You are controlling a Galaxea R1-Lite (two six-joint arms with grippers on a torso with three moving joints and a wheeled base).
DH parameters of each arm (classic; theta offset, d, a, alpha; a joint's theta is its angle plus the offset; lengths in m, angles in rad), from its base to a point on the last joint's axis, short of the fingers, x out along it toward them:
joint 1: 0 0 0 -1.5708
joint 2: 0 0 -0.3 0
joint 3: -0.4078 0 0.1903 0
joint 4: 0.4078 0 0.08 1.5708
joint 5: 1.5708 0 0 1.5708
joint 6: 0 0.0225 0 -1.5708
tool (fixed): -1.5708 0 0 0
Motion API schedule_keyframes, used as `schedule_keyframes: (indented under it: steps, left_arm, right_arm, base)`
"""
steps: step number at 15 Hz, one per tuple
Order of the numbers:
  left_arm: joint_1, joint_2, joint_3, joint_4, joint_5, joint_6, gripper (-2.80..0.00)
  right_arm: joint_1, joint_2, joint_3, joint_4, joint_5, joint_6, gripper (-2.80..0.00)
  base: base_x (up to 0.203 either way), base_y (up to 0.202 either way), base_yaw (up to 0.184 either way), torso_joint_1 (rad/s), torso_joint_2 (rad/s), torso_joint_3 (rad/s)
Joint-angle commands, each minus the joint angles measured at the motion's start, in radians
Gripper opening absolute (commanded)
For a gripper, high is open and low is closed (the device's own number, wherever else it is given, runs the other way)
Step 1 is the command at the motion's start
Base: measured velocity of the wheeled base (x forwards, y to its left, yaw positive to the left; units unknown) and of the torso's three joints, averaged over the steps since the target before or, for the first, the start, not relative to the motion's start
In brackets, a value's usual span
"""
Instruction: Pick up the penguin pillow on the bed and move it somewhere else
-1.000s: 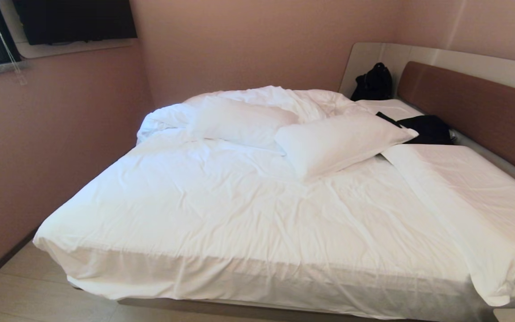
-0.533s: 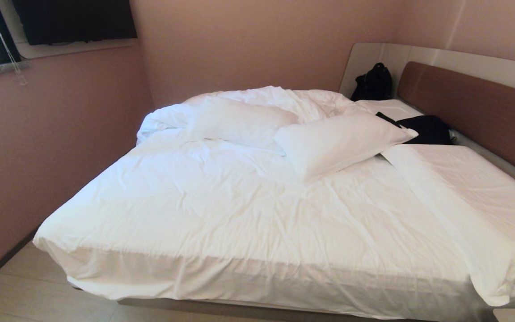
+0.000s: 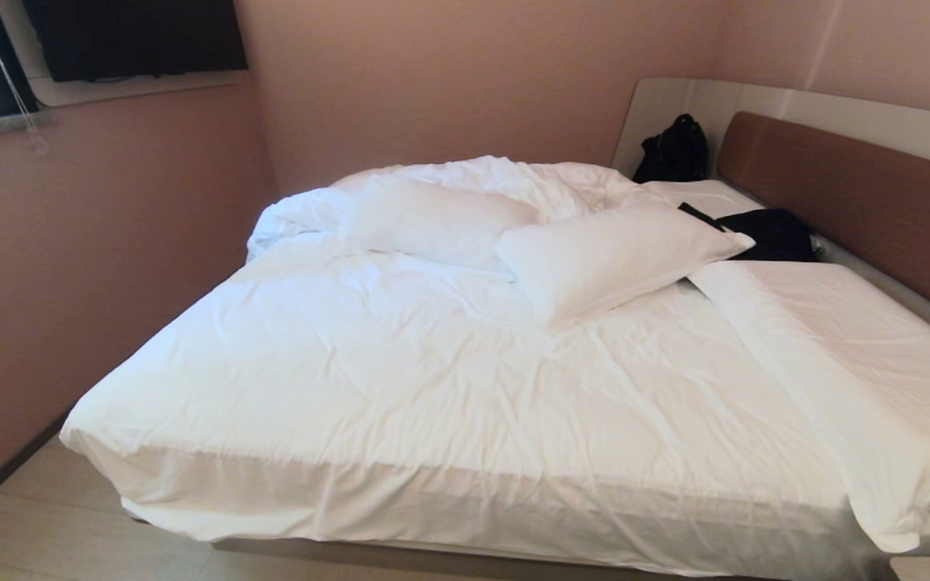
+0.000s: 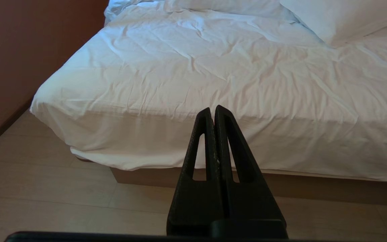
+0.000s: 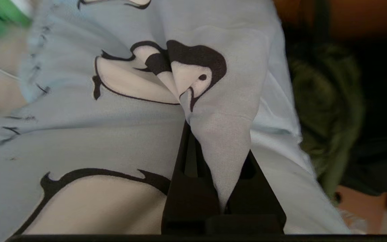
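a wide bed (image 3: 433, 403) with wrinkled white sheets fills the head view, its brown headboard (image 3: 852, 202) running along the right side. two plain white pillows lie toward the far end, one (image 3: 433, 218) at the far middle, the other (image 3: 610, 254) just beside it nearer the headboard. a dark garment (image 3: 768, 232) lies at the headboard edge, and a black bag (image 3: 675, 149) stands in the far corner. no arm shows in that view. the left gripper (image 4: 212, 111) hangs off the foot edge of the bed, its fingers pressed together on nothing. the right gripper (image 5: 213, 144) is clamped on a fold of the penguin pillow (image 5: 113, 134), whose pale-blue cloth hangs close before its camera; the blurred dark background seems to be off the bed.
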Motion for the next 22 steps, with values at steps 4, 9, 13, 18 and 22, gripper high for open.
schedule_keyframes:
  steps: [4,9,13,18,22]
  left_arm:
    - [0.000,0.000,0.000,0.000,0.000,0.000,-2.80]
    - [0.000,0.000,0.000,0.000,0.000,0.000,-2.80]
    - [0.000,0.000,0.000,0.000,0.000,0.000,-2.80]
    - [0.000,0.000,0.000,0.000,0.000,0.000,-2.80]
    - [0.000,0.000,0.000,0.000,0.000,0.000,-2.80]
  right_arm:
    - [-0.024,0.252,-0.008,-0.246,-0.026,-0.010,-2.80]
    - [-0.026,0.406,-0.014,-0.270,-0.090,-0.041,-2.80]
    - [-0.027,0.504,-0.015,-0.279,-0.143,-0.057,-2.80]
    - [-0.038,0.540,-0.006,-0.327,-0.165,-0.066,0.00]
    - [-0.040,0.514,0.029,-0.326,-0.163,-0.063,0.00]
  base:
    - [0.000,0.000,0.000,0.000,0.00,0.000]
    - [0.000,0.000,0.000,0.000,0.00,0.000]
    - [0.000,0.000,0.000,0.000,0.00,0.000]
    - [0.000,0.000,0.000,0.000,0.00,0.000]
    - [0.000,0.000,0.000,0.000,0.00,0.000]
